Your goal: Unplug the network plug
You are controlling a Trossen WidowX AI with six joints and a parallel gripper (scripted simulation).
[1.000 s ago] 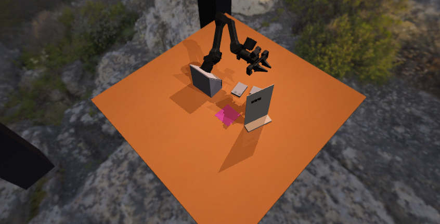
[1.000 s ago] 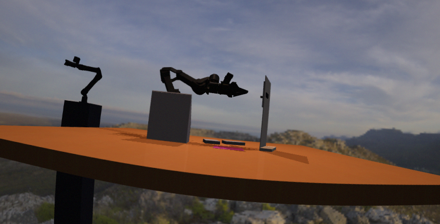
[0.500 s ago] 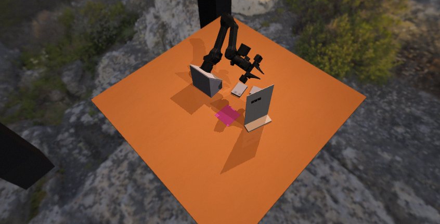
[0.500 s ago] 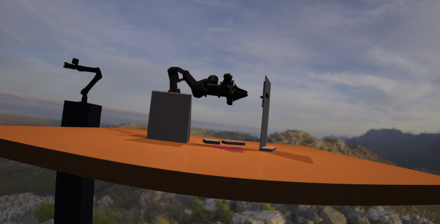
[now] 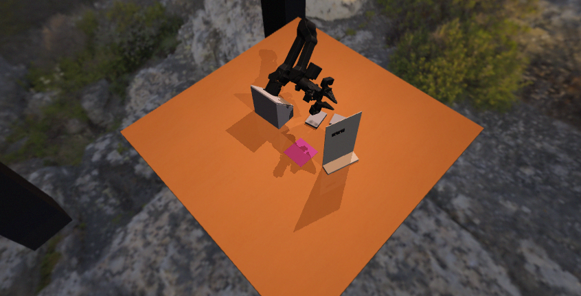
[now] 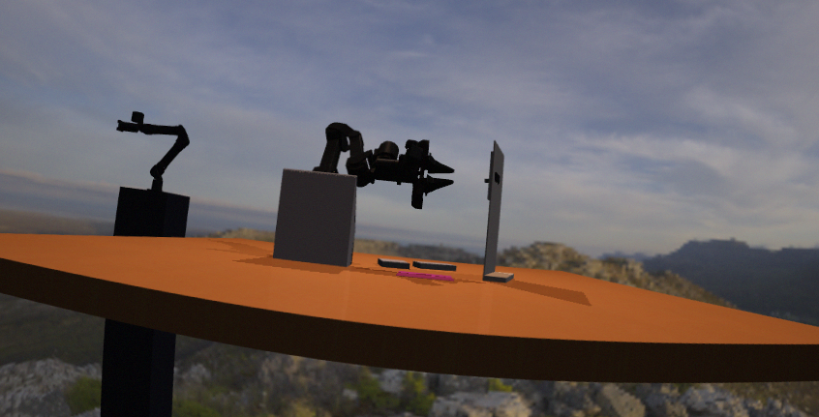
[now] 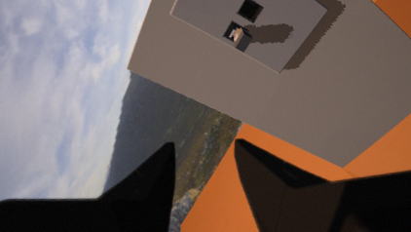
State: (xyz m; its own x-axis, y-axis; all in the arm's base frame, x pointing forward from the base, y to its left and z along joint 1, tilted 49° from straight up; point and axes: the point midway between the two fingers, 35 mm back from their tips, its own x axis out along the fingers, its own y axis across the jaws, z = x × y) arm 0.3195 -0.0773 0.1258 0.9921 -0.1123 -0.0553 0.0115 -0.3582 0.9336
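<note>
The upright grey panel (image 5: 342,148) (image 6: 491,231) (image 7: 302,107) stands on a light foot. The small plug (image 6: 486,180) (image 7: 242,41) sits in a socket on the panel's arm-facing side, with a pale tab (image 7: 232,32) showing; an empty socket (image 7: 250,10) is beside it. In the top view the panel hides the plug. My gripper (image 5: 335,106) (image 6: 453,176) (image 7: 205,148) is partly open and empty, short of the panel at about the plug's height. In the wrist view the plug is above and right of the fingertips. The magenta marked square (image 5: 310,149) (image 6: 423,275) lies on the table, partly under the arm's shadow.
A tall grey block (image 5: 266,109) (image 6: 315,217) stands near the arm's base. Two flat slabs (image 5: 316,119) (image 6: 393,263) (image 5: 336,119) (image 6: 434,266) lie between the block and the panel. Another black arm (image 6: 166,129) stands on a dark pillar (image 6: 139,211) at the left of the exterior view.
</note>
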